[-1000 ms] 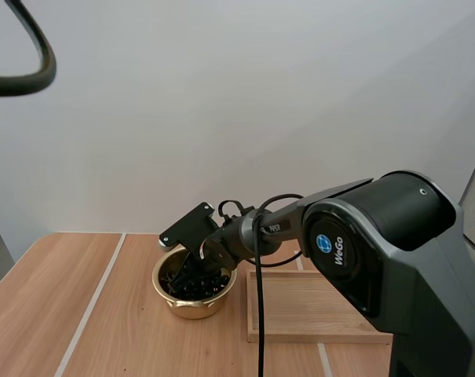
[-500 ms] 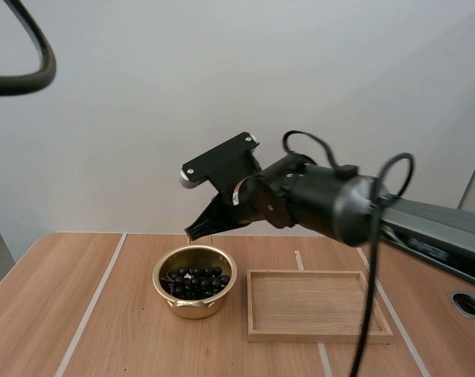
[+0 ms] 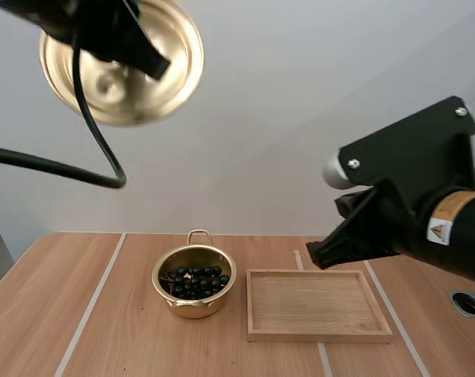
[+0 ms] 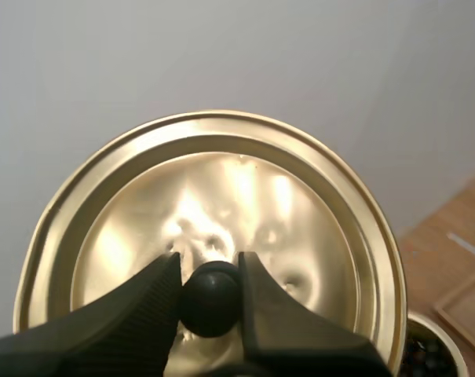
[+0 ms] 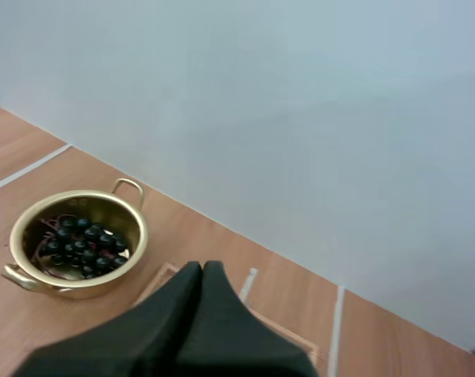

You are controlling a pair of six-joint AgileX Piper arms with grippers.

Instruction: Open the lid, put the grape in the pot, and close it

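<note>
Left gripper (image 4: 208,273) pinches the knob (image 4: 210,302) of the lid (image 4: 221,188), held high, left of the pot (image 3: 194,309). Right gripper (image 5: 202,271) is closed, empty. Grapes (image 3: 194,281) lie in the uncovered pot, just left of the tray (image 3: 319,334).

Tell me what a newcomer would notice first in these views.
The gold lid is held high above the table, with the left gripper pinching its black knob. Below, the open pot stands beside the wooden tray, with dark grapes inside. The right gripper hangs shut over the tray.
</note>
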